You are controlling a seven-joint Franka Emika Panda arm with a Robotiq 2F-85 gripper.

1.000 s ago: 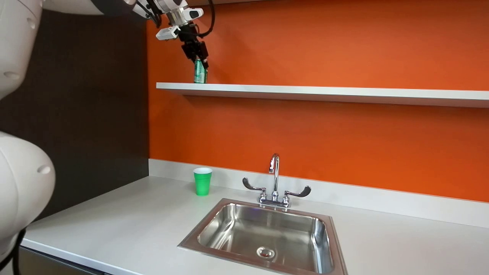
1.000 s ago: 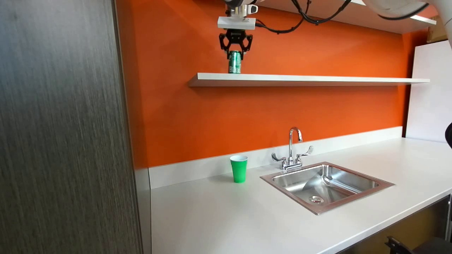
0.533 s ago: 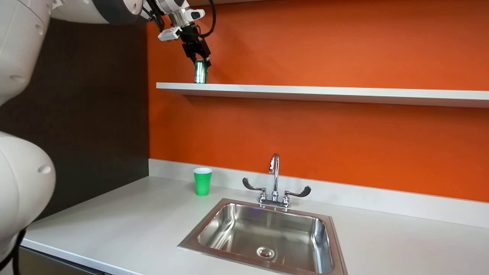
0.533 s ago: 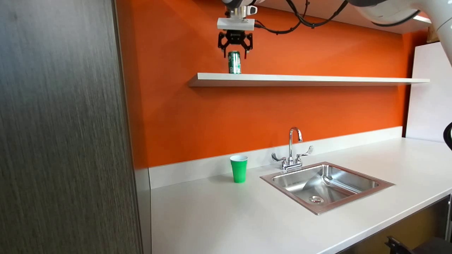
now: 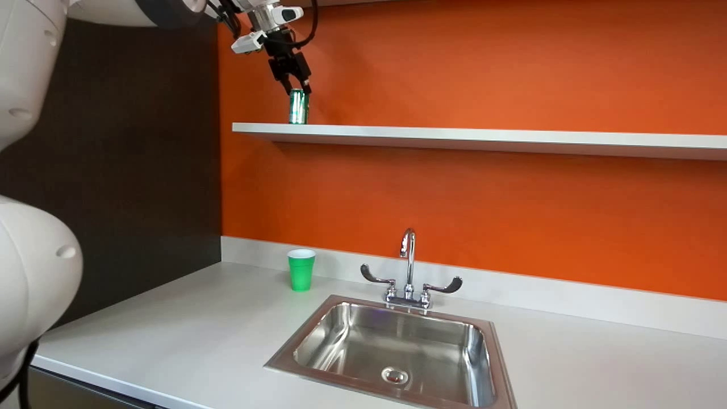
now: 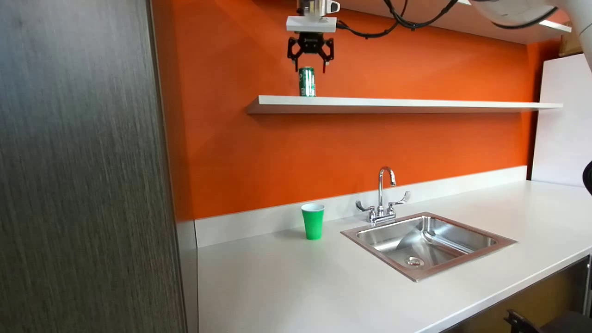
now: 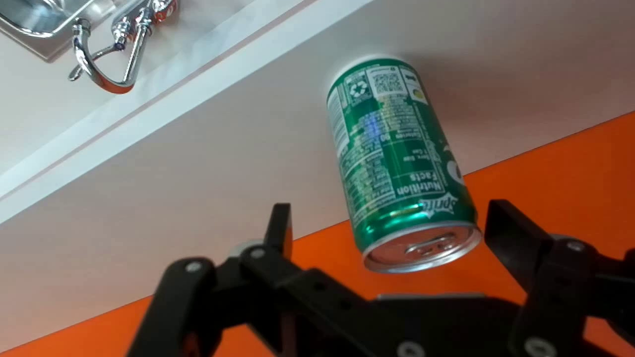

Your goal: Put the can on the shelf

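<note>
Wrist view showed your claw (image 7: 390,204) spread, unclenched, at the top of the can (image 7: 407,158), right of centre; in an exterior view your arm (image 5: 34,68) spanned the upper left, claw angled downward, the can upright on the shelf (image 5: 454,135).

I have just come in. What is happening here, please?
A robot arm is at work with a green can, which stands upright on the white shelf. The gripper is open at the can's top and not holding it, so placing looks finished. On the countertop below, a green cup stands near the sink.
</note>
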